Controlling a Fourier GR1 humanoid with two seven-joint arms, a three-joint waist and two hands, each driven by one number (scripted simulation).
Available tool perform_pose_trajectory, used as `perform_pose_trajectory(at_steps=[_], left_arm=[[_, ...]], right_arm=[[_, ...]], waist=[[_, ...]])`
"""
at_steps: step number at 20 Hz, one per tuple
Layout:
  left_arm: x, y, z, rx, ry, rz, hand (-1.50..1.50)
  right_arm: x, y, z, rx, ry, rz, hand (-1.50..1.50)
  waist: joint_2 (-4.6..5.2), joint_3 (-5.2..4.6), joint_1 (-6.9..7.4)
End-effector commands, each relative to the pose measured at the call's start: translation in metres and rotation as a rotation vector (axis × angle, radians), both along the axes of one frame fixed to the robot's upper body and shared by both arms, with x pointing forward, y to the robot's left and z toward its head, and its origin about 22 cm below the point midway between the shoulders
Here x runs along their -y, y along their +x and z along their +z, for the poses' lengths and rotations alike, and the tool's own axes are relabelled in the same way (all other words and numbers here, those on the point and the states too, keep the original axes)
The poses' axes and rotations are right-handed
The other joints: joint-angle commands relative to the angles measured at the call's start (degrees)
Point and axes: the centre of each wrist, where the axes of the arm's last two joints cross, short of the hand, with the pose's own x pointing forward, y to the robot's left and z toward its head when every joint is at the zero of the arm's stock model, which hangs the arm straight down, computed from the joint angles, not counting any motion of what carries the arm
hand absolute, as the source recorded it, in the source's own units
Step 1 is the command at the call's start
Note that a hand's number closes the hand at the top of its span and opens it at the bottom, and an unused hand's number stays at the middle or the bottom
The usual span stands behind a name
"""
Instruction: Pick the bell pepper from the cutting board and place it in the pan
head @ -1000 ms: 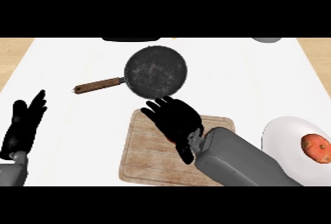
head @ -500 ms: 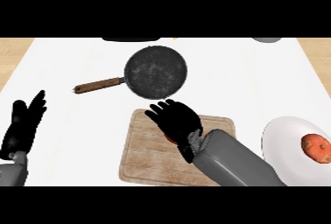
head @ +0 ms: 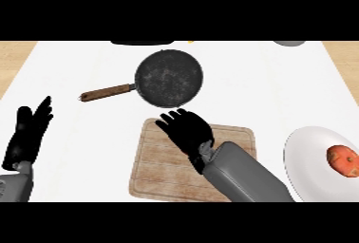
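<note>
White counter (head: pixel 294 85): right hand (head: pixel 188 133) over cutting board (head: pixel 165 166), grasp unclear; left hand (head: pixel 28 140) released.

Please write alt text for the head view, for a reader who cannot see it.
The right hand hovers over the wooden cutting board, below an empty dark pan. No bell pepper shows. The left hand rests open at the left; a reddish food lies on a white plate.

Pan (head: pixel 170 78) behind cutting board (head: pixel 181 166); plate (head: pixel 312 161) right, bearing perhaps tomato (head: pixel 344 160).
</note>
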Motion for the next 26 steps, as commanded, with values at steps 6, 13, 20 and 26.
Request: perform_pose_trajectory(at_steps=[6,13,20,26], left_arm=[[-0.015,-0.016,-0.017,-0.007,0.01,-0.004,0.0],[-0.001,-0.006,0.004,0.001,0.014,0.004,0.0],[0.002,0.011,-0.01,-0.001,-0.002,0.01,0.0],[-0.005,-0.005,-0.008,-0.005,-0.009,0.015,0.0]], right_arm=[[0.009,0.01,-0.023,-0.031,-0.055,-0.02,-1.5],[0.015,0.019,-0.048,0.03,-0.065,0.045,1.5],[0.007,0.017,-0.059,0.155,-0.052,0.08,1.5],[0.015,0.009,-0.045,0.123,0.004,-0.202,1.5]], waist=[[0.01,-0.01,-0.01],[0.02,0.02,0.25],[0.1,0.0,-0.08],[-0.19,-0.01,-0.42]])
